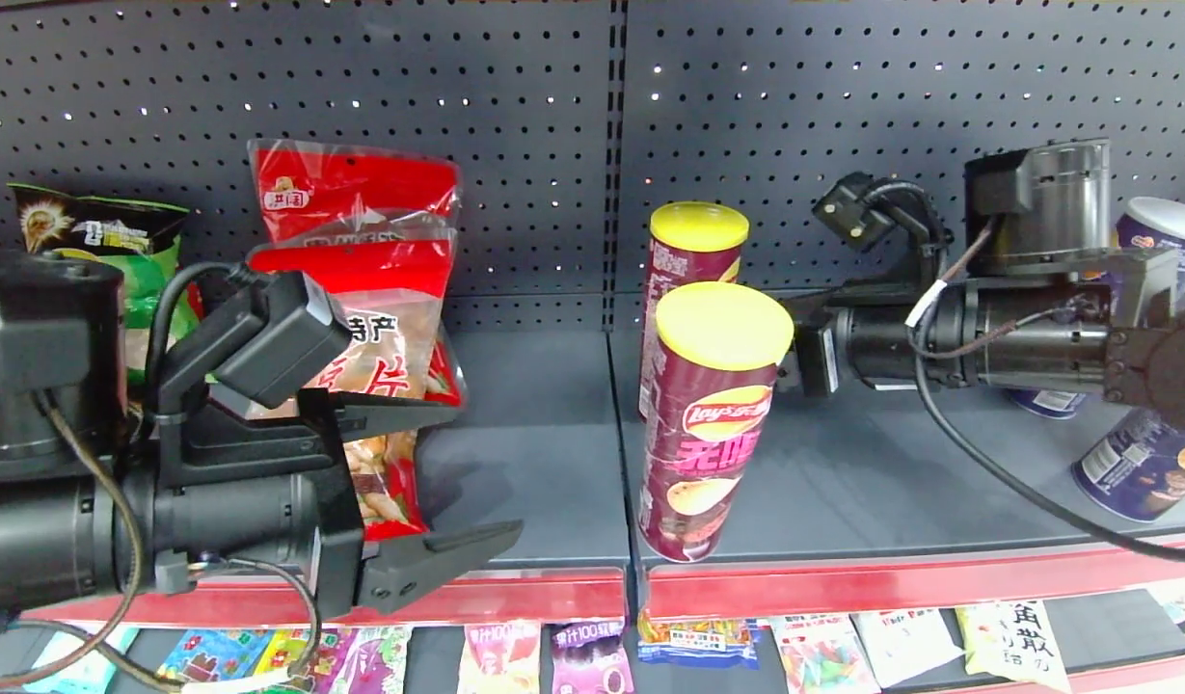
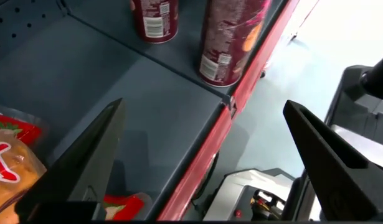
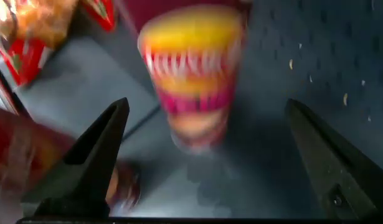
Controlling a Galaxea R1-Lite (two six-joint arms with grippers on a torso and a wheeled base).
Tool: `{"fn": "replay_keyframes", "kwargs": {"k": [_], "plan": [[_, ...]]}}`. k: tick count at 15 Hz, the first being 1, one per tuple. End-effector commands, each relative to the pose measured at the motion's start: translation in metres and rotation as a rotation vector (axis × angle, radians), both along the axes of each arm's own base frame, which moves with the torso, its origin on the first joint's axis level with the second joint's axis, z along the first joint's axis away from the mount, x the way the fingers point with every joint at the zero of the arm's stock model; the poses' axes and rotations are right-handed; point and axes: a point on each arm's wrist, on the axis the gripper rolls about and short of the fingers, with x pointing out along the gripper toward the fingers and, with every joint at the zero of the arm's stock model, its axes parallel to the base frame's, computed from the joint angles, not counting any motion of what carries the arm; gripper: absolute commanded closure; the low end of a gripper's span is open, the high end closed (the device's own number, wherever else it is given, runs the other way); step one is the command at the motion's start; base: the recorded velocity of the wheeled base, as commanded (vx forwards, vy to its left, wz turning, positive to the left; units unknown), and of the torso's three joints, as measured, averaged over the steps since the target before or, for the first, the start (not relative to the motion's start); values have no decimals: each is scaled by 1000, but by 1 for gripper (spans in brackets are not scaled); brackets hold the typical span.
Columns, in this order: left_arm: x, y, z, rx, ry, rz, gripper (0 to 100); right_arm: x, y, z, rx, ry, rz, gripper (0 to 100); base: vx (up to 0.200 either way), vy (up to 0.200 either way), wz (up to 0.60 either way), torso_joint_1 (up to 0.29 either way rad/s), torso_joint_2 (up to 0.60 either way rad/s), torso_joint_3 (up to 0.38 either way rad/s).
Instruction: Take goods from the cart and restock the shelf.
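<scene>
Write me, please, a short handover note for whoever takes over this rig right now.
Left gripper: open, holding nothing, in front of the red bags on the shelf.
Right gripper: open, holding nothing, close by the two cans.
Things: the front can stands at the shelf's front edge, the rear can behind it; blue cans are further right.
Done: bags and cans are on the shelf.
Left: check the cart for remaining goods; the front can probably wants pushing back from the edge.
</scene>
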Motion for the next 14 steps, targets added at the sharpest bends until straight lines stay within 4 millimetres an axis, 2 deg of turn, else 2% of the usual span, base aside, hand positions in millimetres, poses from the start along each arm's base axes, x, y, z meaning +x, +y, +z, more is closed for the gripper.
{"fn": "replay_keyframes", "kwargs": {"k": [1,2,4,7,8,10,11,14], "plan": [[9,-6,-4,14,18,-3,0,-20,-17,5,20,2,-35,0,0,0,0,0,0,0],[12,-9,-4,17,19,-6,0,-22,-22,3,17,11,-50,0,0,0,0,0,0,0],[14,-13,-6,28,23,-2,0,-38,-35,-2,12,22,-71,0,0,0,0,0,0,0],[18,-27,-15,67,45,0,0,-83,-54,-8,11,15,-69,0,0,0,0,0,0,0],[23,-32,-20,86,55,6,0,-99,-60,-11,13,7,-65,0,0,0,0,0,0,0],[33,-41,-27,120,46,22,0,-121,-70,-14,22,-15,-63,0,0,0,0,0,0,0],[42,-53,-34,123,23,27,0,-140,-78,-13,43,-49,-67,0,0,0,0,0,0,0],[49,-67,-47,139,23,22,0,-160,-93,-7,83,-100,-122,0,0,0,0,0,0,0]]}}
